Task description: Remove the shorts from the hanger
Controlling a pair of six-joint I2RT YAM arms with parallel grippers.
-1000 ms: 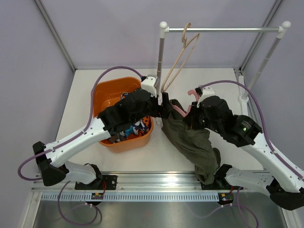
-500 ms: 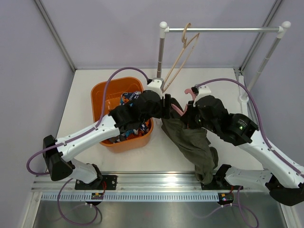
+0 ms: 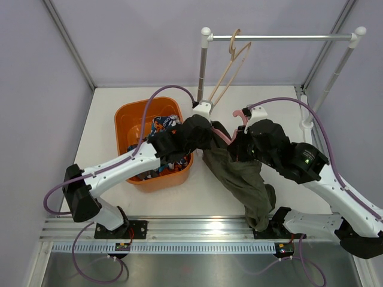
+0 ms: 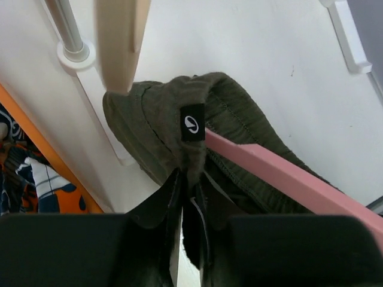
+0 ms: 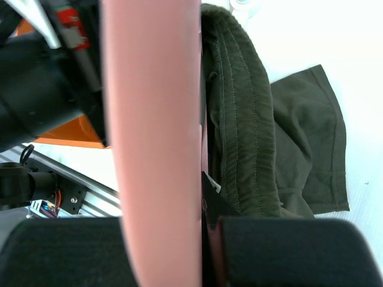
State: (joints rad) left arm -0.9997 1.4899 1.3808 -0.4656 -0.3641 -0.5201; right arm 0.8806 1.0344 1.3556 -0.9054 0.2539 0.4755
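Note:
Olive-green shorts (image 3: 242, 179) hang on a pink hanger (image 3: 224, 137) above the table, their legs drooping toward the front rail. My left gripper (image 3: 207, 135) is shut on the waistband; in the left wrist view its fingers (image 4: 170, 191) pinch the fabric just below the black label of the shorts (image 4: 161, 113), beside the pink hanger (image 4: 281, 173). My right gripper (image 3: 240, 147) is shut on the hanger. Close up in the right wrist view, the pink hanger (image 5: 155, 119) fills the frame and hides one finger of that gripper (image 5: 197, 206), with the shorts (image 5: 245, 131) bunched alongside.
An orange basket (image 3: 128, 116) of colourful clothes stands at the left, under my left arm. A metal rack (image 3: 281, 37) spans the back with a bare beige hanger (image 3: 230, 66) on it. Its left post (image 4: 70, 36) stands close to the shorts.
My left gripper has moved down a little at the shorts' waistband and closed on it. The right gripper has kept hold of the pink hanger, almost still.

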